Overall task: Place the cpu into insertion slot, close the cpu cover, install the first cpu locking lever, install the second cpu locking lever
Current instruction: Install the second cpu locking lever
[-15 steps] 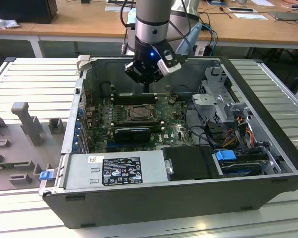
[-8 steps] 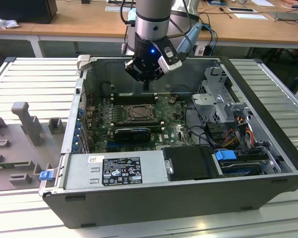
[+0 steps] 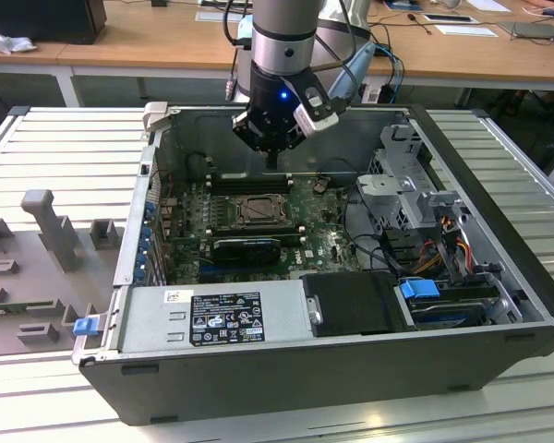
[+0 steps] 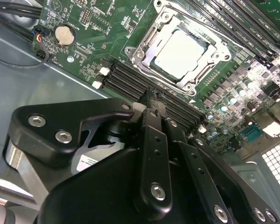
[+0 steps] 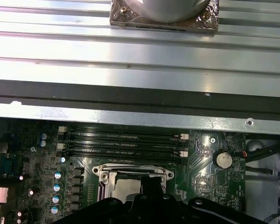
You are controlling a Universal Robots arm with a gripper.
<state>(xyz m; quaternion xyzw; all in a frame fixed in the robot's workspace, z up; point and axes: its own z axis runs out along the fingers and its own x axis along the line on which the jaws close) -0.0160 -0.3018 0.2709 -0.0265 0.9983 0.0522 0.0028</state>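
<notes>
Fingers (image 4: 154,140) of my black gripper (image 4: 151,100) sit pressed together, grasping nothing, above the long black memory slots (image 4: 130,79). Just beyond them the pale silver square cpu (image 4: 181,52) lies seated in the silvery-rimmed insertion slot (image 4: 144,49), framed by the thin metal cpu cover (image 4: 210,58), amid green circuit board (image 4: 112,28).

Lab workspace: opened computer case (image 3: 351,369) on ribbed metal table (image 3: 65,157), wooden desks (image 3: 148,41) behind.

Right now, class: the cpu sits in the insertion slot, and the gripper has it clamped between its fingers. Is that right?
Partly. The cpu does sit in the insertion slot, but the gripper is not clamping it; the second wrist view shows its fingers off the chip, over the black memory slots.
</notes>
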